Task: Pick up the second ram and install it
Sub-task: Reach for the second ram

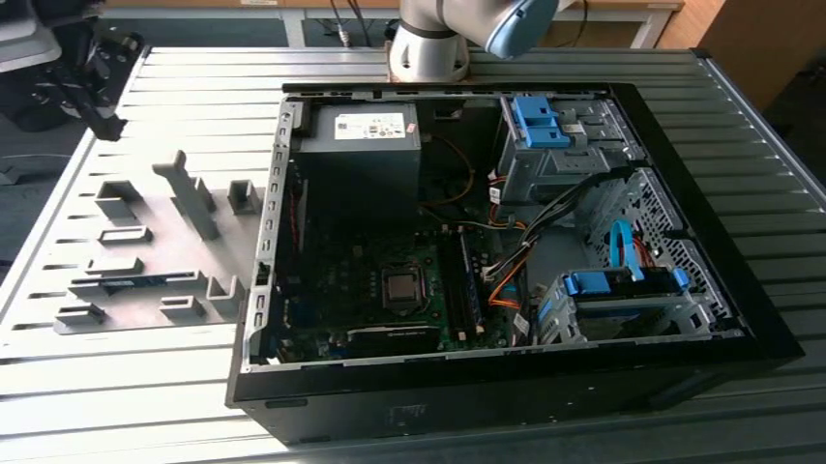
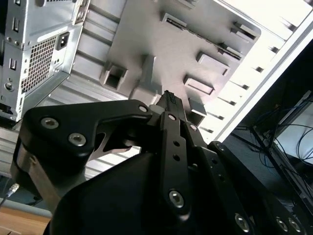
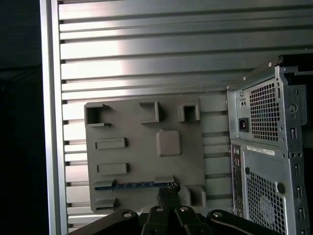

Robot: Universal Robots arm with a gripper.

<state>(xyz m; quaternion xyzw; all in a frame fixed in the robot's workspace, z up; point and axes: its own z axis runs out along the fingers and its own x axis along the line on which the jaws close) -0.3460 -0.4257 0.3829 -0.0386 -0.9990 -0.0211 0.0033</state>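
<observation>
We see second ram (image 3: 139, 184) lying lengthwise in holder on grey fixture plate (image 3: 146, 142), blue-green edge showing, nothing gripping it. In exterior view, ram (image 1: 135, 281) sits among grey blocks on plate at exterior view's left of open computer case (image 1: 761, 319), outside case, all on ribbed metal table (image 1: 193, 77). Gripper (image 3: 168, 192) hangs above plate, apart from ram: fingertips pressed together, nothing between them. In second wrist view we note gripper (image 2: 168, 98) clear of plate, touching nothing.
</observation>
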